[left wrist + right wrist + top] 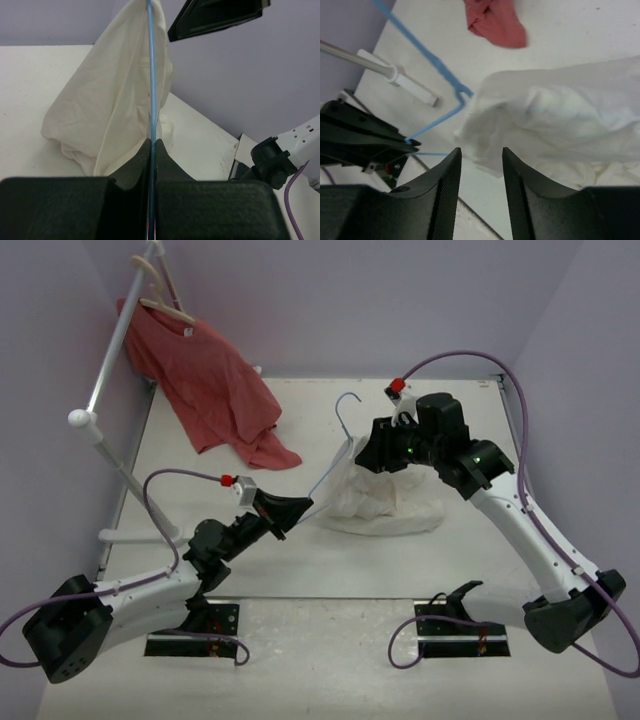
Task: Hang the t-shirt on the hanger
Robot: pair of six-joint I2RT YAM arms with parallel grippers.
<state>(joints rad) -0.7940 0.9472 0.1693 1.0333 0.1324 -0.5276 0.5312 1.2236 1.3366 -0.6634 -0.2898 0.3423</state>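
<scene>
Near edge of table (330,590): black base plates (190,643) anchor both arms (520,520), w/ purple cables (470,358) looping alongside.

L gripper (152,142) reaches in from the near-left and is clamped tight on the hanger (151,75). In the L wrist view the thin blue wire runs straight up between its closed pads (130,170). The hanger tilts up and away twd table ctr, clear of the surface, w/ its hook (346,405) at the far end.

T-shirt (385,505): white, wrinkled, heaped at table ctr, a little R of middle. Part of the cloth is lifted around the hanger's upper part, w/ one corner of the wire going into it. The rest is bunched on the table.

R gripper (481,152) hangs over the shirt's far part, beside the hanger, pointing back twd the L arm. Its fingers are parted w/ a modest gap and nothing between them; the cloth edge lies just beyond the tips.

Farther L: a white rack (110,365) runs along the table's L edge.

Far-left corner: a red shirt (215,390) on a wooden hanger (165,305) hooked to the rack. Its hem spills onto the table, apart from the white shirt. Lilac walls (400,300) lie behind.
</scene>
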